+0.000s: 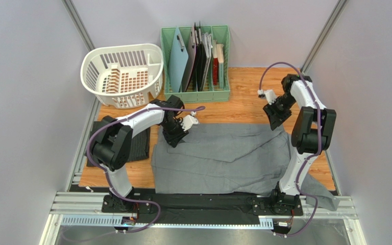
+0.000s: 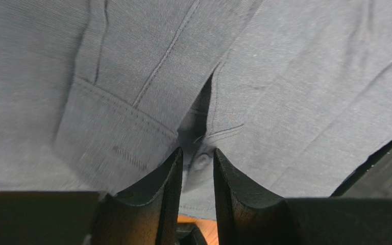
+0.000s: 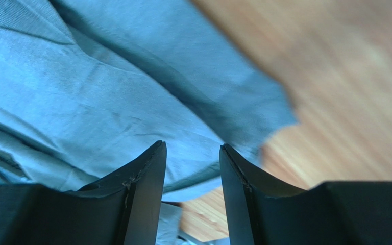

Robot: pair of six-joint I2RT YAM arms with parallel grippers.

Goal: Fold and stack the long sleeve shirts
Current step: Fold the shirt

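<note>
- Grey shirt (image 1: 218, 158) spread on the centre of the worktop (image 1: 244, 97); left tool (image 2: 198, 153) at its far-left corner, narrow gap, grip unclear: may slip.
- Right tool (image 3: 193, 145) part shut at the far-right corner: a one-sided pull skews the fold.

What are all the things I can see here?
Grey shirt: one, medium grey, spread out across the middle of the table.
Dark shirt: one, charcoal, folded, at the left edge, partly behind the left arm.
Basket: one, white, slotted, far left corner.
Rack: one, pale green, far edge beside the basket, holding upright flat boards, too packed to count.
Table: one, orange-brown wood.
Left arm: one, black and white, reaching to the grey shirt's far left corner.
Right arm: one, black and white, over its far right corner.
Left claw: black, low on the shirt.
Right claw: black, part shut.
</note>
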